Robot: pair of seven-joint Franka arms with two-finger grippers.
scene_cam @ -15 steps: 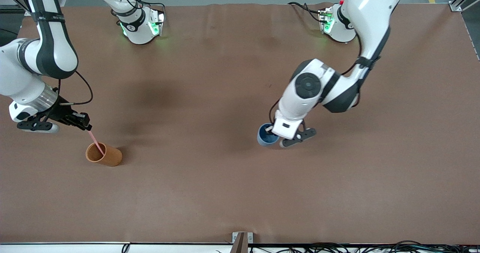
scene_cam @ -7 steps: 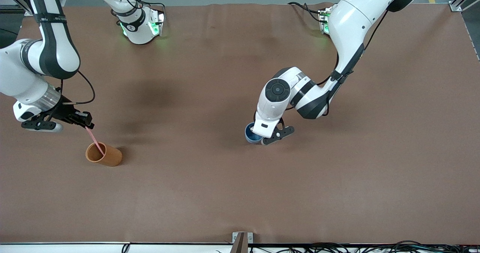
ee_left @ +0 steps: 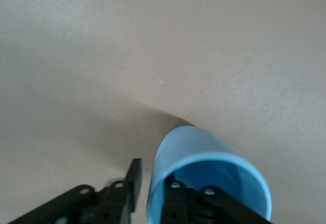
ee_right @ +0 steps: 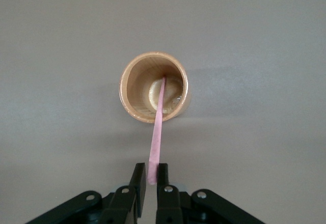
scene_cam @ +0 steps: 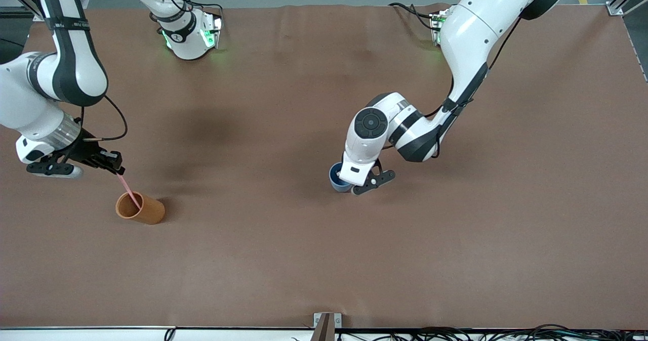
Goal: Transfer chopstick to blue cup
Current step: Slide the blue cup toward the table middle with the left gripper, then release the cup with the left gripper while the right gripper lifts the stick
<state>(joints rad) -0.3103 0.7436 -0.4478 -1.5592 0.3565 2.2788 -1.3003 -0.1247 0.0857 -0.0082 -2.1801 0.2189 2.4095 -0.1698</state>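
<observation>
Toward the right arm's end of the table, the thin pink chopstick (scene_cam: 129, 192) leans with its lower end inside the orange-brown cylindrical cup (scene_cam: 140, 208), its top between the right gripper's closing fingers. Near mid-table, the left gripper (ee_left: 153, 183) straddles the wall of the light-blue tapered cup (ee_left: 206, 178), one finger inside, one outside and apart from it.

Pink chopstick (ee_right: 157, 132), orange-brown cup (scene_cam: 139, 208), light-blue cup (ee_left: 204, 168), brown table (scene_cam: 324, 260)
</observation>
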